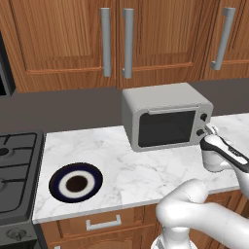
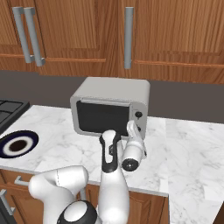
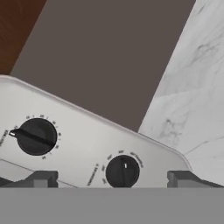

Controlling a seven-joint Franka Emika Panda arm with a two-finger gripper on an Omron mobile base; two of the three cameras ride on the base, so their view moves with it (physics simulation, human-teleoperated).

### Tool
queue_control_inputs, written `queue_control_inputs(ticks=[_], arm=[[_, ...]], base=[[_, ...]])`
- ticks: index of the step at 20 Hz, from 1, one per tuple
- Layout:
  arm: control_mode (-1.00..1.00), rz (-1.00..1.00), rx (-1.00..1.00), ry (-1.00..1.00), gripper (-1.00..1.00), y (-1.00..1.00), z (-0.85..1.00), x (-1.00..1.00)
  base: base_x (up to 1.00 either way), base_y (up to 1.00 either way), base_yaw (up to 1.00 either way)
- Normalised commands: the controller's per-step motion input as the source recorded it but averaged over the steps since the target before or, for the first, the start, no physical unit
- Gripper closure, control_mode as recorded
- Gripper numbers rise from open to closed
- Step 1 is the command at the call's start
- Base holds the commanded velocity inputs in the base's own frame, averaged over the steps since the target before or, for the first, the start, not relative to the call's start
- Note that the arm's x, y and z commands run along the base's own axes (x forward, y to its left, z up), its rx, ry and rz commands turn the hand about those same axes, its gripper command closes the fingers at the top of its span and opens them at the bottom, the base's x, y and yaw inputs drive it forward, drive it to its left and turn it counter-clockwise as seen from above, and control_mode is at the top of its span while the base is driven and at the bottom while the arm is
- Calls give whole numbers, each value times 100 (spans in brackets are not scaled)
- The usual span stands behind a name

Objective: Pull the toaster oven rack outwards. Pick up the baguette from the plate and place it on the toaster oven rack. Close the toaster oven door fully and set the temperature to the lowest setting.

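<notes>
White-marble surface (image 1: 146, 170) runs under and to both sides of the tool, w/ brown wood cabinets above and behind it. Boxy light-grey metal toaster oven (image 1: 160, 99) sits right in front of the tool, its grey-framed dark-glass door (image 1: 165, 127) shut flush, slim silver handle along the top edge. Round navy-rimmed plate w/ white ring and brown centre (image 1: 76, 182) lies well off to the tool's left on the surface; it's bare, no baguette on it, so bread is prob. inside the oven, though the glass is too dark to confirm. The two-finger tool (image 3: 113, 178) is released, jaws spread wide, gripping nothing; hand view has the lower small dark knob (image 3: 122, 172) just ahead, between the fingertips, and the other dark knob (image 3: 36, 137) off to one side. Judgement: rack, bread and door steps look done; step in hand is temp setting. Can't tell which knob is temp, labels too blurred. Next move needs: ease fwd until the tips straddle the knob, clench, then twist to the min mark w/o slipping.
</notes>
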Motion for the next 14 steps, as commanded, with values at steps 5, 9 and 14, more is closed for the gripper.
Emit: queue_control_inputs(ticks=[5,9,14], arm=[[-100,0,5,1,-100,-1,-16,0],[-100,0,6,0,-100,0,-24,0],[-100,0,3,0,-100,0,-5,0]], base=[[0,0,0],[0,0,0],[0,0,0]])
